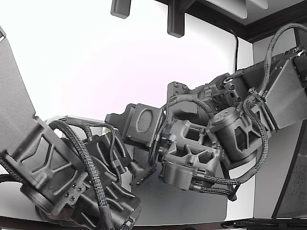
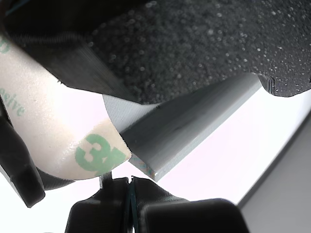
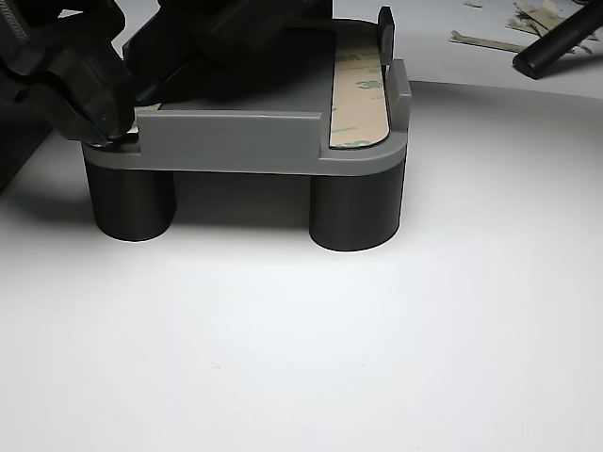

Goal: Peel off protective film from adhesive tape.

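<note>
At the other view's upper left, the gripper (image 3: 113,118) is working at the grey fixture's (image 3: 236,141) corner, lifting the film (image 2: 58,131); whether its fingers are pinching it cannot be told. Next, a steady peel seems needed.

Lab bench: white table (image 3: 377,358), grey fixture (image 3: 236,141).

Grey fixture (image 3: 236,141) on white table (image 3: 301,339)
</note>
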{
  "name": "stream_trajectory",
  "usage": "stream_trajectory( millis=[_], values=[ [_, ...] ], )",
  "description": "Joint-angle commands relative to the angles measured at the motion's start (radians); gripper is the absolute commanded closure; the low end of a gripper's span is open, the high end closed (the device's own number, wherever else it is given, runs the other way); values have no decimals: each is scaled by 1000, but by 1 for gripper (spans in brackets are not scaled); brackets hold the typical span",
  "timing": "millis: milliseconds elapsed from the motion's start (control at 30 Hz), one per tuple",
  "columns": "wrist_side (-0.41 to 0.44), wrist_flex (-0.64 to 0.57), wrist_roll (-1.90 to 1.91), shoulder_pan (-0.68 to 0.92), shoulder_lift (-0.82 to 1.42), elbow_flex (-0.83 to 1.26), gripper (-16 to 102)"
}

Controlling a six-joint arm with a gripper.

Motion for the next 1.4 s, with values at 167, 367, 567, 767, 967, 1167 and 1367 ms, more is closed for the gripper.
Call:
stream_trajectory(
  millis=[167,367,567,767,967,1167,1367],
  values=[
    [-2,14,9,-9,23,-20,97],
    [-20,61,29,-8,26,-38,97],
    [-26,84,35,-5,26,-52,97],
    [-29,101,41,0,26,-61,97],
    [-23,106,38,2,20,-71,97],
    [-20,107,37,6,15,-78,97],
    [-20,112,38,8,14,-84,97]
  ],
)
